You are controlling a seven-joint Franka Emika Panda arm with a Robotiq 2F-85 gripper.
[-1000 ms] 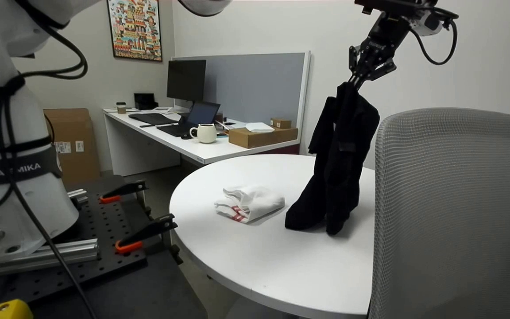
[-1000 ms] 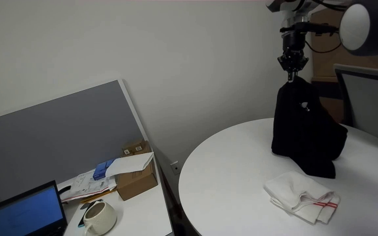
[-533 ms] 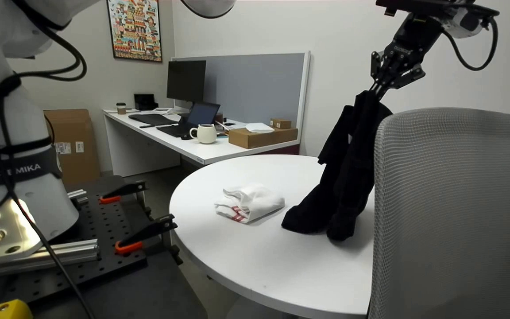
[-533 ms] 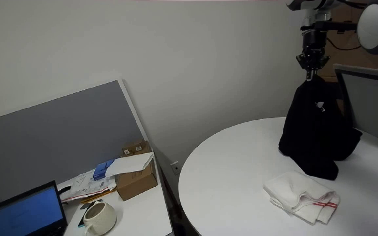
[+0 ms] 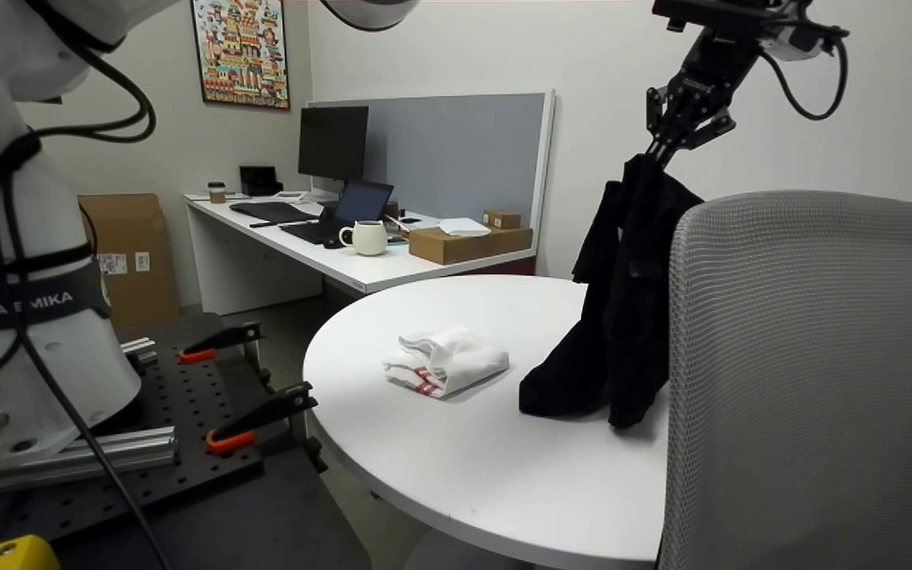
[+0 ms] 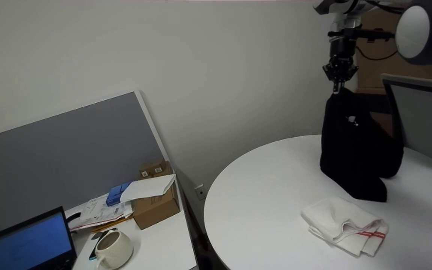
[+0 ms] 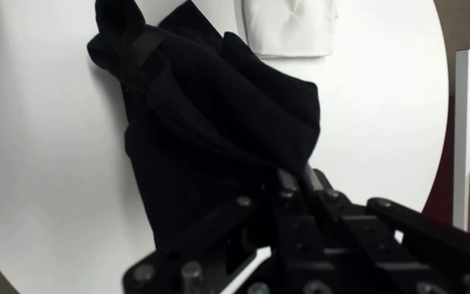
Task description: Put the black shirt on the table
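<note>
Black hand (image 5: pixel 659 153) angled down, pinching shirt (image 5: pixel 626 317)

Soft, even light fills an exterior view — the tabletop (image 5: pixel 424 443) bright, a faint shadow beside the white cloth (image 5: pixel 456 360) at 4 o'clock. In an exterior view the wall (image 6: pixel 208 75) looks dimmer and greyer, and the black shirt (image 6: pixel 354 157) sinks to near-flat darkness, its folds hard to read. The wrist view is harsher — the tabletop glares almost pure white, a soft-edged shadow lies along the black shirt at 9 o'clock, and the end effector (image 7: pixel 300 179), toward 5 o'clock, is dark and slightly blurred.
</note>
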